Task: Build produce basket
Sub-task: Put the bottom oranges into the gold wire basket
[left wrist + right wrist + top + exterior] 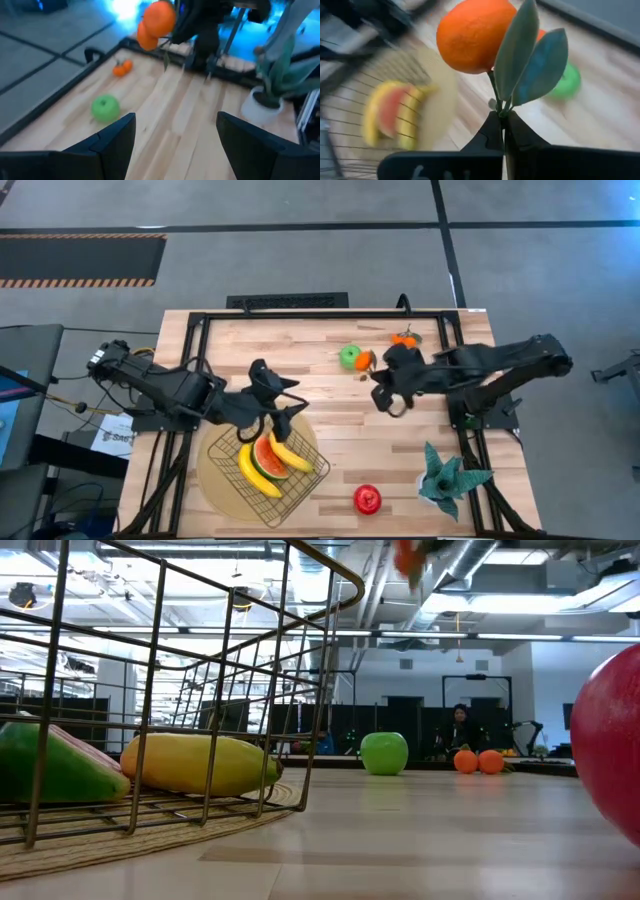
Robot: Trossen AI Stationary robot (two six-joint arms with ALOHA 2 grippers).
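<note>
From above, the wire basket (268, 470) sits on a round tan disc (215, 475) at the near left of the wooden table (330, 400), and it holds two yellow bananas (258, 473) with a red-orange wedge slice (270, 460) between them. The left gripper (285, 412) hangs just over the basket's far rim. On the bare boards a green apple (349, 357) lies near the far edge with a leafy pair of small oranges to its right, a shiny red fruit (367, 499) lies near the front edge, and a teal spiky plant (448, 475) stands at the near right. The right gripper (378, 372) is just beside the apple. The level view looks through the basket's mesh at a banana and the green rind of the wedge resting on the woven disc; farther across the table are the apple (384, 753) and a pair of oranges (478, 761), the red fruit fills the right edge, and a person (460, 728) sits in the room beyond under bright ceiling lights. The left wrist camera shows its two dark fingers (112, 142) spread wide with nothing between them, the apple and a pair of small oranges on the boards ahead, and the other arm carrying a leafy orange pair (156, 25) in the air. The right wrist camera shows its jaws pinched tight on the stem at the leaves of that orange (472, 35), lifted clear of the table, with the filled basket blurred below on one side and the apple on the other.
</note>
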